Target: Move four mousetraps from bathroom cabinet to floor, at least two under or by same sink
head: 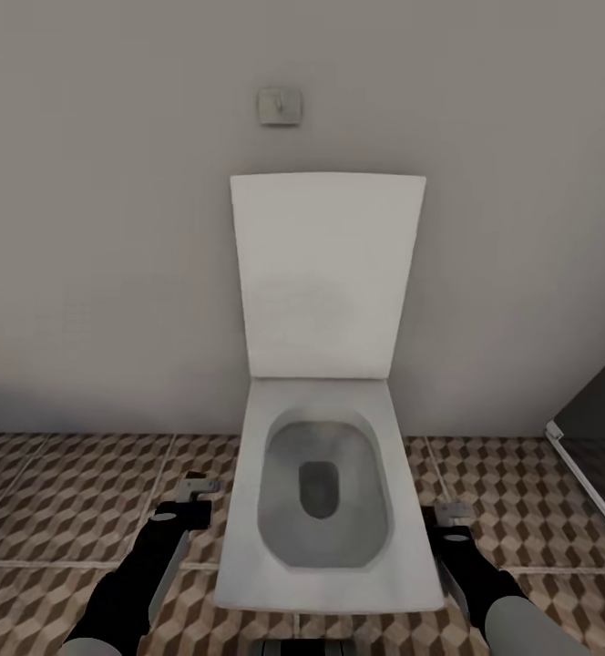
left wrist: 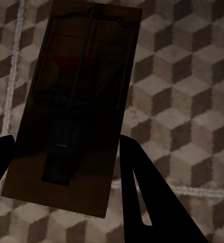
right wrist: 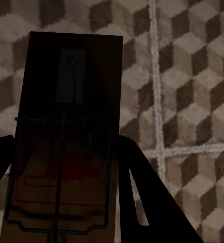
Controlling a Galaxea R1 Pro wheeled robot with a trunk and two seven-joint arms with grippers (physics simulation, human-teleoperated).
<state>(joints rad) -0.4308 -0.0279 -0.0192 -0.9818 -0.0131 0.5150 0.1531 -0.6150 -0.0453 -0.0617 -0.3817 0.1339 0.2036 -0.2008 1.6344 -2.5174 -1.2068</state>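
Head view: left tool (head: 196,497) and right tool (head: 452,519) flank the toilet (head: 325,510).

Left wrist: mousetrap (left wrist: 74,106) held, long axis along the fingers, bathroom floor (left wrist: 182,101) beyond.

Right wrist: second mousetrap (right wrist: 66,136) gripped likewise.

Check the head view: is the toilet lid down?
No, the toilet has its lid raised against the wall, leaving the bowl open.

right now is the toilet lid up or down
Up: the toilet lid stands upright against the wall, leaving the bowl open.
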